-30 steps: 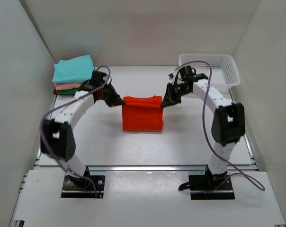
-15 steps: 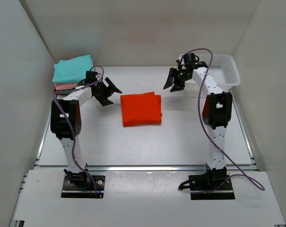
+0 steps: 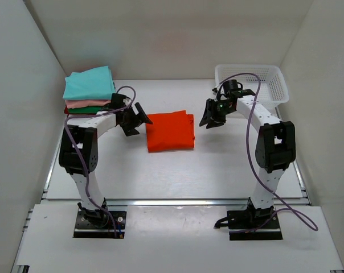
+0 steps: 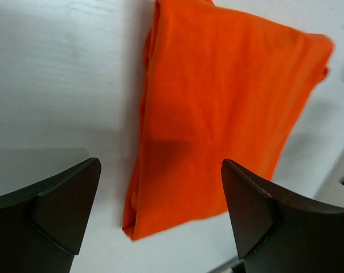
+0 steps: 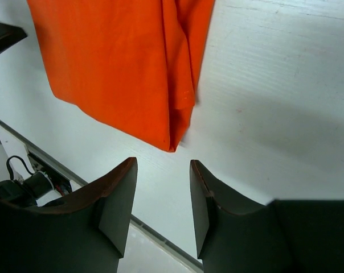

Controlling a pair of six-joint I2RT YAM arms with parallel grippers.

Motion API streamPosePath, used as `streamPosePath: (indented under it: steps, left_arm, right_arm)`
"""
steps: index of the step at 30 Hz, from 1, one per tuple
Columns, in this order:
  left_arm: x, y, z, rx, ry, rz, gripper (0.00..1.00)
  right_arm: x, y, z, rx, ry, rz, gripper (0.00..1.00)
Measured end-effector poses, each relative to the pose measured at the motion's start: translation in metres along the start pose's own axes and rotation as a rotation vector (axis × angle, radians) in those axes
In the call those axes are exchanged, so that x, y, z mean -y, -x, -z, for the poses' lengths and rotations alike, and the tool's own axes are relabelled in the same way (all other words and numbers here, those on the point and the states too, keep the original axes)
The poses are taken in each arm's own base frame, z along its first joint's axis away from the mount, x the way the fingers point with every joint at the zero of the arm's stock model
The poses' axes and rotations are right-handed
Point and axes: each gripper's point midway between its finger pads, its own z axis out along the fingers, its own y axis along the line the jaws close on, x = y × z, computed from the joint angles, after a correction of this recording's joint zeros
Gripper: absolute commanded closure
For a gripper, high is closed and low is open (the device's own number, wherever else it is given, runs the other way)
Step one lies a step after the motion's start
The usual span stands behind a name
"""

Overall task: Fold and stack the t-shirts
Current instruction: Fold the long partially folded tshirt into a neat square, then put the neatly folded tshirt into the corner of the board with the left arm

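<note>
An orange-red t-shirt (image 3: 170, 131) lies folded into a rectangle in the middle of the table, also seen in the left wrist view (image 4: 217, 114) and the right wrist view (image 5: 118, 62). A stack of folded t-shirts (image 3: 87, 91), teal on top with pink, green and dark red beneath, sits at the back left. My left gripper (image 3: 136, 118) hovers just left of the orange shirt, wide open and empty (image 4: 160, 187). My right gripper (image 3: 210, 118) hangs just right of the shirt, jaws partly apart with nothing between them (image 5: 163, 170).
A white mesh basket (image 3: 253, 82) stands at the back right, behind the right arm. White walls close in the table on the left, back and right. The table's metal front rail (image 3: 177, 200) runs before the arm bases.
Both grippers let go of the orange shirt's far corners and opened. The shirt now lies flat as a folded rectangle. The arms pulled back, then dropped to the shirt's two sides.
</note>
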Motion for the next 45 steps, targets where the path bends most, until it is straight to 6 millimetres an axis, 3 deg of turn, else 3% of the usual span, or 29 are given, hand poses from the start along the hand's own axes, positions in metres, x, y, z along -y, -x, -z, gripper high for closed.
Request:
streamPosePath:
  steps: [7, 9, 17, 18, 19, 20, 22, 26, 31, 34, 37, 39, 43, 45]
  left_arm:
    - [0.016, -0.019, -0.047, -0.041, 0.153, -0.181, 0.01]
    - [0.022, -0.023, -0.051, -0.043, 0.184, -0.229, 0.01]
    - [0.012, -0.027, -0.052, -0.055, 0.262, -0.311, 0.01]
    - [0.012, -0.027, -0.051, -0.057, 0.269, -0.321, 0.04]
    - [0.012, -0.029, -0.052, -0.063, 0.277, -0.337, 0.15]
    - [0.012, -0.03, -0.053, -0.069, 0.285, -0.348, 0.38]
    - [0.009, -0.033, -0.057, -0.082, 0.305, -0.37, 1.0]
    - [0.008, -0.037, -0.059, -0.104, 0.301, -0.379, 1.0]
    - [0.003, -0.026, -0.053, -0.134, 0.323, -0.364, 1.0]
    - [-0.002, 0.001, -0.043, -0.131, 0.381, -0.376, 1.0]
    - [0.016, 0.064, -0.031, -0.024, 0.396, -0.414, 1.0]
    - [0.03, 0.108, -0.014, 0.087, 0.397, -0.448, 1.0]
    - [0.042, 0.167, 0.028, 0.26, 0.429, -0.478, 1.0]
    - [0.043, 0.186, 0.044, 0.317, 0.445, -0.48, 1.0]
  right_arm:
    - [-0.005, 0.006, 0.016, 0.042, 0.006, 0.016, 0.62]
    - [-0.004, 0.007, 0.019, 0.052, 0.006, 0.014, 0.62]
    - [0.001, 0.007, 0.033, 0.087, 0.005, 0.005, 0.63]
    - [0.002, 0.007, 0.033, 0.089, 0.004, 0.001, 0.63]
    - [0.004, 0.008, 0.034, 0.092, 0.002, -0.005, 0.63]
    - [0.005, 0.008, 0.035, 0.095, 0.002, -0.006, 0.63]
    - [0.007, 0.01, 0.036, 0.1, 0.001, -0.01, 0.64]
    - [0.009, 0.012, 0.039, 0.109, 0.002, -0.016, 0.64]
    - [0.016, 0.019, 0.05, 0.142, 0.004, -0.032, 0.65]
    - [0.022, 0.021, 0.061, 0.166, 0.001, -0.048, 0.65]
    - [0.03, 0.022, 0.072, 0.192, -0.007, -0.068, 0.65]
    - [0.032, 0.021, 0.078, 0.204, -0.011, -0.074, 0.66]
    - [0.032, 0.018, 0.086, 0.216, -0.017, -0.077, 0.67]
    - [0.03, 0.016, 0.088, 0.216, -0.017, -0.077, 0.67]
